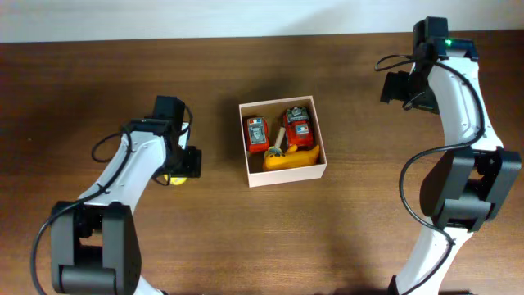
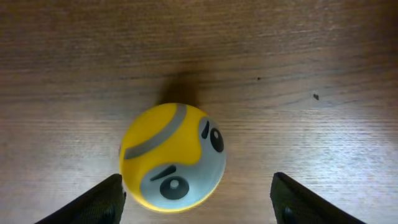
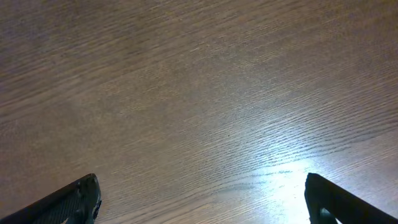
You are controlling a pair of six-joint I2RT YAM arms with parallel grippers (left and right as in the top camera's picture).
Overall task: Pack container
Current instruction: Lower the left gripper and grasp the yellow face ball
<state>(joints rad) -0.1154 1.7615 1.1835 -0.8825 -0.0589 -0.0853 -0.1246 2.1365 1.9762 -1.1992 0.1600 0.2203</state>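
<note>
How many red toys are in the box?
2. One red toy lies on the container's left side, the other beside it on the right. Others could hide underneath.

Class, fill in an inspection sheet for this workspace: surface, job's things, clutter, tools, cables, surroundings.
Surface: dark brown wooden table, with glare on the wood in the right wrist view.
Job's things: small square white-walled box holds two red-orange toys and a yellow piece; a yellow and grey ball with a face lies on the table outside the box.
Clutter: nothing seen.
Tools: left tool open, fingers either side of the ball; right tool open over bare wood, holding nothing.
Cables: black cables loop along both arms.
Surroundings: pale strip beyond the table's far edge.
</note>
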